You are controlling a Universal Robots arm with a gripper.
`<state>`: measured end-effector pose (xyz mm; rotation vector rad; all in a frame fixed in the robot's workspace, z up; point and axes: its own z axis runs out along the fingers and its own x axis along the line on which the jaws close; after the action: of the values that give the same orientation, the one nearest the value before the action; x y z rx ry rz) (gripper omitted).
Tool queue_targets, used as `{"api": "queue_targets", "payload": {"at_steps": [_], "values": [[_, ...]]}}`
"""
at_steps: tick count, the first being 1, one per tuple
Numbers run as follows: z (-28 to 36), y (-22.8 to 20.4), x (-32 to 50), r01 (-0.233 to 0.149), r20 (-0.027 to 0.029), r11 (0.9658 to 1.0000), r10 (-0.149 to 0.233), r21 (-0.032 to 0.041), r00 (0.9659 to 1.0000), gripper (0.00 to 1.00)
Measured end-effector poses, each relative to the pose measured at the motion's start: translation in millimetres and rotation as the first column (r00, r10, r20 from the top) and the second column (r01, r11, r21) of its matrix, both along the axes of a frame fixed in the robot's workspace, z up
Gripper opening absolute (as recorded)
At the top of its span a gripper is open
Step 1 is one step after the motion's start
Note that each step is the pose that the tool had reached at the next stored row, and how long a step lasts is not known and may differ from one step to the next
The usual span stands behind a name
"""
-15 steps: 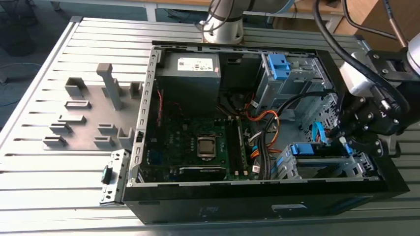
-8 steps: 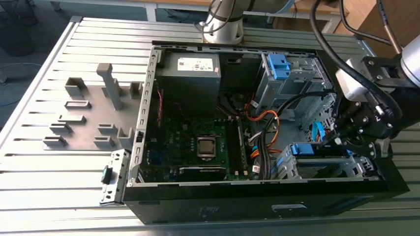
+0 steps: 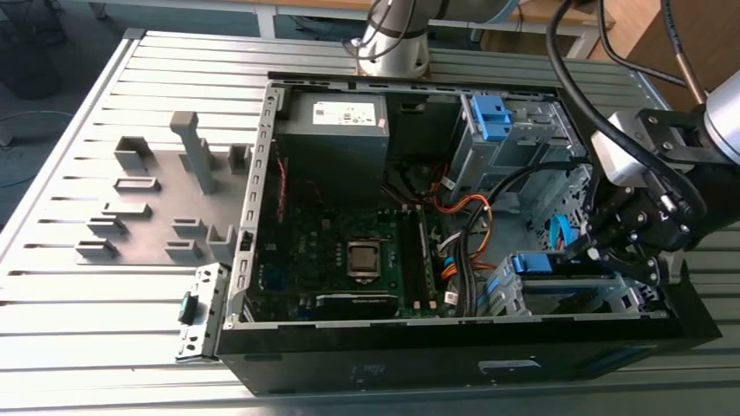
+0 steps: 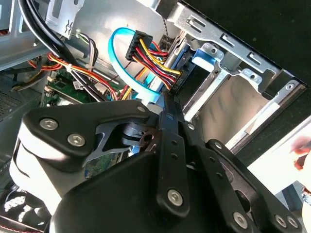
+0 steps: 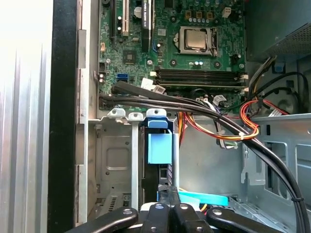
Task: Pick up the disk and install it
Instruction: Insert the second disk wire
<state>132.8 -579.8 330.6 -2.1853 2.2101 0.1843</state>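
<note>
The disk (image 3: pixel 538 263) stands on edge in the drive cage at the front corner of the open computer case, on the exterior view's right. Its blue frame (image 5: pixel 159 145) shows at the slot's mouth, with the dark drive body running back toward the fingers. My gripper (image 3: pixel 595 251) hangs over that cage from the exterior view's right. In both wrist views the two thin fingers lie pressed together, and the gripper (image 5: pixel 165 190) meets the disk's rear edge. In the second wrist view the gripper (image 4: pixel 167 99) points at the disk (image 4: pixel 183 60) beside a cable plug.
A bundle of black, red and orange cables (image 5: pixel 214 119) crosses beside the cage. A light blue flat cable (image 4: pixel 116 63) loops near the fingers. The motherboard (image 3: pixel 363 257), a grey power supply box (image 3: pixel 335 121) and an upper cage with a blue bracket (image 3: pixel 491 117) fill the case. Grey fixtures (image 3: pixel 162 199) sit on the slatted table.
</note>
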Motion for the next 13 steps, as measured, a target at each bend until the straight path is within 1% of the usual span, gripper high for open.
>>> {"api": "queue_targets", "payload": {"at_steps": [3, 5, 6, 8, 10, 13], "values": [[-0.1, -0.2, 0.7, 0.0, -0.0001, 1.0, 0.0, 0.0, 1.0, 0.11], [1.4, -0.1, 1.1, 0.0, 0.0002, 1.0, 0.0, 0.0019, 1.0, 0.11], [2.7, -0.1, 1.7, 0.0, 0.0002, 1.0, 0.0, 0.0031, 1.0, 0.11], [6.8, -0.2, 2.9, 0.0, 0.0, 1.0, 0.0, 0.0006, 1.0, 0.11], [9.4, -0.2, 5.0, 0.0, -0.0001, 1.0, 0.0, 0.001, 1.0, 0.11], [15.2, -0.2, 8.3, 0.0, -0.0004, 1.0, 0.0, 0.0005, 1.0, 0.11]]}}
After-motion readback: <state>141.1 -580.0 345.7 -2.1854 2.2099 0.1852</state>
